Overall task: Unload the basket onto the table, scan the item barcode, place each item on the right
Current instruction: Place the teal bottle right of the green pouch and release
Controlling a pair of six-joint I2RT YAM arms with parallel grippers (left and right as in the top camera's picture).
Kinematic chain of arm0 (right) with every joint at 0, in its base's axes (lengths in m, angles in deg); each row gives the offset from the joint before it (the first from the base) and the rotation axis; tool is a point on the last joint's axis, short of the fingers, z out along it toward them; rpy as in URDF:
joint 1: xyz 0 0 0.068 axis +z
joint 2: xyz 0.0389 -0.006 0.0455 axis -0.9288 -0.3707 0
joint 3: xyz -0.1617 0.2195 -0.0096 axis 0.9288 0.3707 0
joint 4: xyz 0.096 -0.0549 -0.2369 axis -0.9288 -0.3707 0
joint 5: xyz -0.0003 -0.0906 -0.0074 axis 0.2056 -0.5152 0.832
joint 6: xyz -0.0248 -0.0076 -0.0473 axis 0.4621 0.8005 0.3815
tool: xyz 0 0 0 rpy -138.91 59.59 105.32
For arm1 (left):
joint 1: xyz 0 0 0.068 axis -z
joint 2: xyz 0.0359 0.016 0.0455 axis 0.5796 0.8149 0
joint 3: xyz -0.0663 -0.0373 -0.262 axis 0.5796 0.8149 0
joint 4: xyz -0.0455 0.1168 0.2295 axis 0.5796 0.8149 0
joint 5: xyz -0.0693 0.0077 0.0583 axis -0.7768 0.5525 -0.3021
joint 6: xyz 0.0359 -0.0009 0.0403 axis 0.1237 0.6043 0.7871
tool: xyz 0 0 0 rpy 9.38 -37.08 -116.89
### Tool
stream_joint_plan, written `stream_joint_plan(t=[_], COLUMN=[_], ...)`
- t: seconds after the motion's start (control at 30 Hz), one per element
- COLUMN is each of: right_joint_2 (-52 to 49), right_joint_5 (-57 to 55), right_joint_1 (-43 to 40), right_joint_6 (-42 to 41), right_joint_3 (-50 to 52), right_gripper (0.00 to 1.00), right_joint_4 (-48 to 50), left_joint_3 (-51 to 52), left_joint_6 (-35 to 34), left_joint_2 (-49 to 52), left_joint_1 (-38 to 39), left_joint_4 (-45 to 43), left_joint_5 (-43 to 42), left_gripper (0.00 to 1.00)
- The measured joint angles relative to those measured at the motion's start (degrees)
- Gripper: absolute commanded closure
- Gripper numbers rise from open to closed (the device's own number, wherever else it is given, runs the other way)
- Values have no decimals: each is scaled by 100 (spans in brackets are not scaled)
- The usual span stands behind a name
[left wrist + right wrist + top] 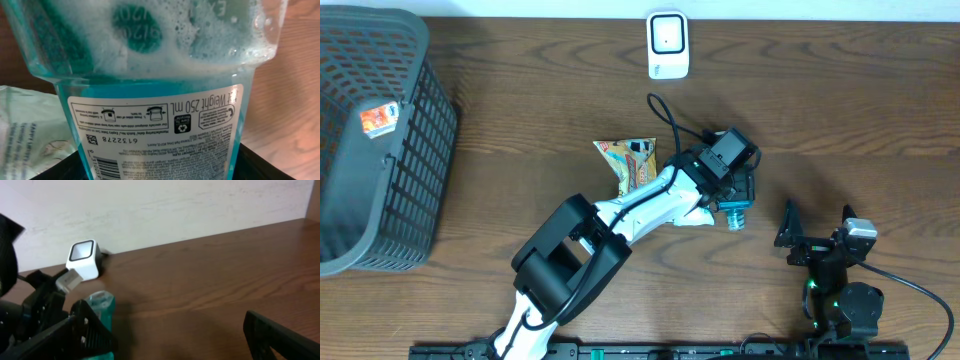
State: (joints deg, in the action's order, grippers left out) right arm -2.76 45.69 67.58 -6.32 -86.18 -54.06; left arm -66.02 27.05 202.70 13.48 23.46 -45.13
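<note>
Sitting clamped between the left jaws is the blue bottle (160,125).

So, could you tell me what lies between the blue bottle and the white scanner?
In the overhead view, only bare table lies between the white scanner and the left gripper holding the blue bottle; a black cable loops alongside.

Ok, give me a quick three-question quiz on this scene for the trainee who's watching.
1. True or false: the right tool holds the bottle.
2. What lies on the table beside the bottle? A) snack packet B) mug C) sponge
3. Fill in: the liquid in the bottle is ____.
Key: 1 false, the left tool holds it; 2 A; 3 blue.
</note>
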Motion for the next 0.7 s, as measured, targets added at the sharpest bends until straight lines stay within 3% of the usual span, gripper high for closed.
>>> stream_joint_plan(t=[0.1, 0.27, 0.57, 0.7], right_joint_2=[0, 0, 0, 0], right_joint_5=[2, 2, 0, 0], right_joint_1=[0, 0, 0, 0], right_joint_6=[0, 0, 0, 0], right_joint_3=[0, 0, 0, 0], right_gripper=[1, 1, 1, 1], right_joint_4=[0, 0, 0, 2], left_joint_3=[0, -2, -107, -184], left_joint_6=[107, 431, 1119, 1495], left_joint_2=[2, -63, -1755, -2905], left_joint_1=[-39, -70, -407, -791], left_joint_4=[-13, -15, 334, 855], left_joint_5=[4, 17, 81, 695], left_gripper=[25, 4, 1, 1])
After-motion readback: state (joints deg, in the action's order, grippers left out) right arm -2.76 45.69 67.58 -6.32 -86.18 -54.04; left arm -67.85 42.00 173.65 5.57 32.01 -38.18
